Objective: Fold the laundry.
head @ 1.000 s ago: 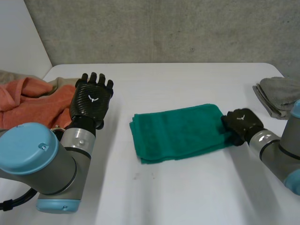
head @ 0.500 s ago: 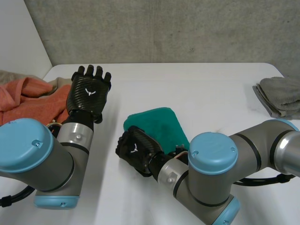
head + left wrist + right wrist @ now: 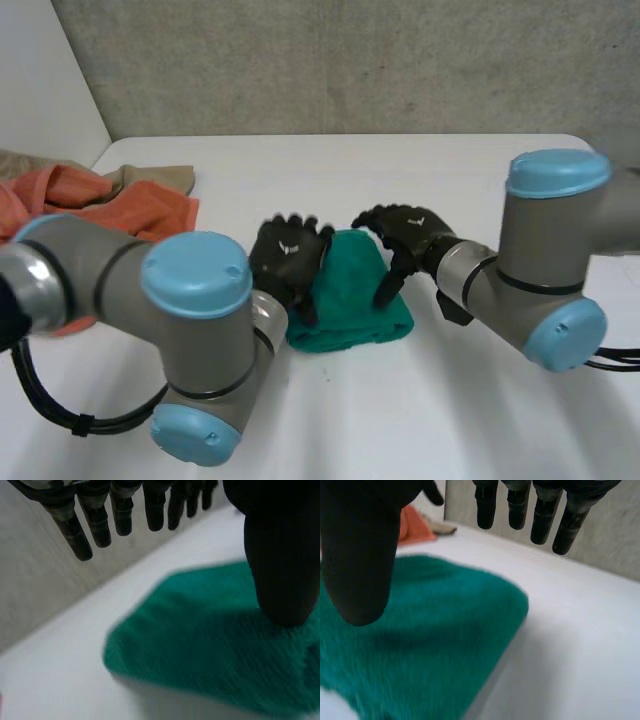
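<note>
The white table (image 3: 430, 170) carries everything. On its left side lies an orange pile (image 3: 110, 212) of laundry, well apart from the work. Both arms bend inward, so the two hands meet in the middle of the table.

There lies the green towel (image 3: 350, 312), folded into a thick, compact packet. Its long axis seems to run from the robot's side toward the far side, though the packet is close to square. The towel lies between the hands, and both are equally near.

The left hand (image 3: 288, 258) sits on the towel's left edge. In the left wrist view its fingers are straight and spread, reaching past the cloth, and the thumb (image 3: 280, 555) seems to press down on the towel. It grips nothing.

The right hand (image 3: 408, 232) hangs over the towel's far right part. In its wrist view the fingers are relaxed and almost straight, and nothing is held. I cannot tell if it touches the cloth.

I judge that the fold is nearly finished, and that the next move is to flatten or to let go.
</note>
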Robot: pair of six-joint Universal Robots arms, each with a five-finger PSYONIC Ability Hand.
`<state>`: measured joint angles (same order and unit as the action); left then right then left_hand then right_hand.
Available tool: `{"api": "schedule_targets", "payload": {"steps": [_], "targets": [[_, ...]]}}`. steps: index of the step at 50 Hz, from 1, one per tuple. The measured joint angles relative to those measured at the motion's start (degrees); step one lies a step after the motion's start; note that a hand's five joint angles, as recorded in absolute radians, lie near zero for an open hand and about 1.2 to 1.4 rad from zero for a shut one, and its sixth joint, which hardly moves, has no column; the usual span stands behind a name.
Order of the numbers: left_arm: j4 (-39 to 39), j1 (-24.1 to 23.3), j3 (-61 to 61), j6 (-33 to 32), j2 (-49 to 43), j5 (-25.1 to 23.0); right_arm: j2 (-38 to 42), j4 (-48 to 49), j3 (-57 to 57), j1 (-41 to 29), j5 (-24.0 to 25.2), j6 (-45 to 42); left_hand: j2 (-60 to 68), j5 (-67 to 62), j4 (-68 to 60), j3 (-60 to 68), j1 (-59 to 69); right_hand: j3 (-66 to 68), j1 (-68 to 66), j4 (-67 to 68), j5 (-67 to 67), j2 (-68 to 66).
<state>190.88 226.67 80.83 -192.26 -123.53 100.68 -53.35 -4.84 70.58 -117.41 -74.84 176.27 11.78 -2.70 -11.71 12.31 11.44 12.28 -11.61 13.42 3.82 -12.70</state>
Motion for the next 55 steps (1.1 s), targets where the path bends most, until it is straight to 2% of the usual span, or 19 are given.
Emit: {"api": "schedule_targets", "payload": {"steps": [6,10,15,19,24,28,31,35,40,46,55], "targets": [[-5.89,0.77,-2.21,-0.26,-4.39,2.09,7.08,-3.25,-4.41,-0.44,-0.39,-5.88,0.0,0.0,0.0,0.0,0.0,0.0,0.0,0.0,0.0,0.0],[-7.25,1.59,-2.69,-0.51,-4.9,2.81,8.84,-4.29,-5.79,-0.9,-0.85,-9.37,0.0,0.0,0.0,0.0,0.0,0.0,0.0,0.0,0.0,0.0],[-7.48,1.88,-3.05,-0.46,-3.45,2.65,6.86,-4.28,-5.75,-1.14,-1.54,-11.79,0.0,0.0,0.0,0.0,0.0,0.0,0.0,0.0,0.0,0.0],[-7.26,2.14,-3.51,-0.35,2.13,1.61,-0.23,-1.11,-2.42,-1.22,-2.86,-13.02,0.0,0.0,0.0,0.0,0.0,0.0,0.0,0.0,0.0,0.0],[-7.15,4.14,-3.74,-0.36,10.35,-4.58,-8.98,8.15,7.07,-1.63,-3.94,-13.68,0.0,0.0,0.0,0.0,0.0,0.0,0.0,0.0,0.0,0.0],[-8.37,7.85,-3.6,-0.2,17.92,-16.26,-15.14,17.67,18.16,-3.04,-4.27,-14.84,0.0,0.0,0.0,0.0,0.0,0.0,0.0,0.0,0.0,0.0],[-10.51,10.05,-3.57,-0.05,21.05,-23.63,-16.22,23.61,25.16,-4.8,-4.35,-16.55,0.01,0.02,0.0,0.0,0.0,0.0,0.0,0.0,0.0,0.0],[-13.35,12.03,-3.58,0.04,22.51,-29.48,-13.36,28.95,29.92,-7.0,-4.35,-19.33,0.0,0.0,0.0,0.0,0.0,0.0,0.0,0.0,0.0,0.0],[-15.02,12.81,-3.37,0.12,22.51,-31.79,-6.59,33.29,29.95,-8.48,-4.27,-23.0,0.0,0.0,0.0,0.0,0.0,0.0,0.0,0.0,0.0,0.0],[-15.08,12.45,-2.84,0.11,22.08,-31.5,-0.33,35.28,25.8,-8.73,-4.32,-26.53,0.0,0.0,0.0,0.0,0.0,0.0,0.0,0.0,0.0,0.0],[-14.96,12.05,-2.64,0.24,21.98,-31.43,3.84,35.21,19.89,-8.62,-4.58,-28.22,0.0,0.01,0.0,0.0,0.0,0.06,0.0,0.01,-0.34,-0.05]]}}
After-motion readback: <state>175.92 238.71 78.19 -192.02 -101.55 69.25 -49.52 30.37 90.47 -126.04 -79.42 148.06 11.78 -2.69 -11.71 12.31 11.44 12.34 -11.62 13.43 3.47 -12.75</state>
